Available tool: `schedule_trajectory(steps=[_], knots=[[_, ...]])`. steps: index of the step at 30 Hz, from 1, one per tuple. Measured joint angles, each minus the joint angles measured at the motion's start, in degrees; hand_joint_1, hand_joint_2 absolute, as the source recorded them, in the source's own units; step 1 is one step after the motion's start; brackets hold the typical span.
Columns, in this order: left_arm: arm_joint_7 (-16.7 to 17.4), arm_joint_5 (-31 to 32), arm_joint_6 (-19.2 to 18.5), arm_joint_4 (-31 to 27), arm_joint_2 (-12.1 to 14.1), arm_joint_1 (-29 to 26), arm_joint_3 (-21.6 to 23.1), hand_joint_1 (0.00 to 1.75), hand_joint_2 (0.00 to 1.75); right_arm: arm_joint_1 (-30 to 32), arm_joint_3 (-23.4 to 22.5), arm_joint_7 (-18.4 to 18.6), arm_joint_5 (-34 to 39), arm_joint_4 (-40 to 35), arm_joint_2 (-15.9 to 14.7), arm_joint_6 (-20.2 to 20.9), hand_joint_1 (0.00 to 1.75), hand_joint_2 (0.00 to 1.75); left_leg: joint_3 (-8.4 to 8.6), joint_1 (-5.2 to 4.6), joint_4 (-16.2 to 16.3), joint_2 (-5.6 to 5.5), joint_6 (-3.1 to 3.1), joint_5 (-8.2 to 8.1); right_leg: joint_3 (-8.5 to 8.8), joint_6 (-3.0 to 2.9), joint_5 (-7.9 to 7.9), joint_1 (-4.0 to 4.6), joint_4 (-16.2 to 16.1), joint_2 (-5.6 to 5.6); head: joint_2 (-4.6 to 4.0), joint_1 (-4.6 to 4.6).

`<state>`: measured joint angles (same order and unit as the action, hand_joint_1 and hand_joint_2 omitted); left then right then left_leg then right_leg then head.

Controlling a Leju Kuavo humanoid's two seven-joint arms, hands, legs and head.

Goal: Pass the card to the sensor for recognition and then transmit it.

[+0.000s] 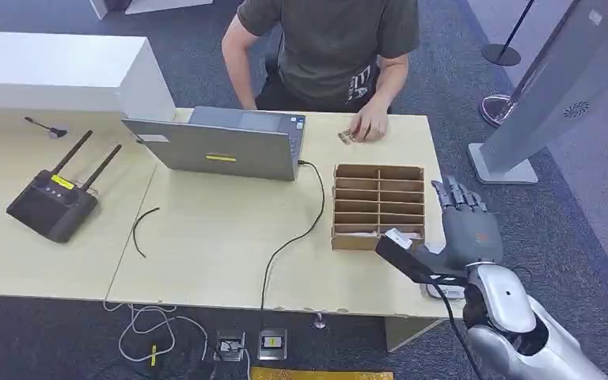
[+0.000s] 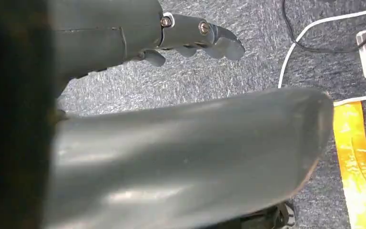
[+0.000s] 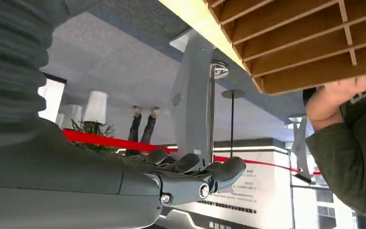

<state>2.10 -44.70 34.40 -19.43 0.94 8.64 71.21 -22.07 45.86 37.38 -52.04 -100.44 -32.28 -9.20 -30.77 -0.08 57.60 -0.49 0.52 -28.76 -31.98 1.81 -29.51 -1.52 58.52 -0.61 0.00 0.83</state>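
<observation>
– Looking for the card (image 1: 346,137), I think it is the small thing near the far edge of the surface (image 1: 206,237), right by the person's hand (image 1: 370,125). It is too small to be sure.

– Does the robot have it?

– No. The right hand (image 1: 465,220) is up by the right edge, next to the cardboard box (image 1: 378,206). Its fingers are straight and apart, with nothing in them. The left hand (image 2: 124,43) hangs over the floor, loose, and holds nothing too.

– So what step is this?

– The very start, I think. The card is not picked up yet. The right hand needs to reach out and get it, or the person gives it.

– Then where does it go?

– I guess to the small white device, at the near right corner of the table. That may be the sensor.

– Any words to read?

– Not really. The black remote with two sticks and the laptop (image 1: 222,146) each have a yellow label, but the writing is too tiny.
</observation>
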Motion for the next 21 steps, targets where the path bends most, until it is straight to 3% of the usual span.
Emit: schedule_trajectory(steps=[21], knots=[[0.61,0.53,-0.33,0.37,-0.02,0.00,-0.94,0.00,0.00,0.65,2.14,-1.77,-0.39,4.55,1.97,-0.75,0.00,1.75,0.01,0.00,0.00,0.01,0.00,0.00,0.00,0.00,0.00,0.00,0.00,0.01,0.00,0.00]])
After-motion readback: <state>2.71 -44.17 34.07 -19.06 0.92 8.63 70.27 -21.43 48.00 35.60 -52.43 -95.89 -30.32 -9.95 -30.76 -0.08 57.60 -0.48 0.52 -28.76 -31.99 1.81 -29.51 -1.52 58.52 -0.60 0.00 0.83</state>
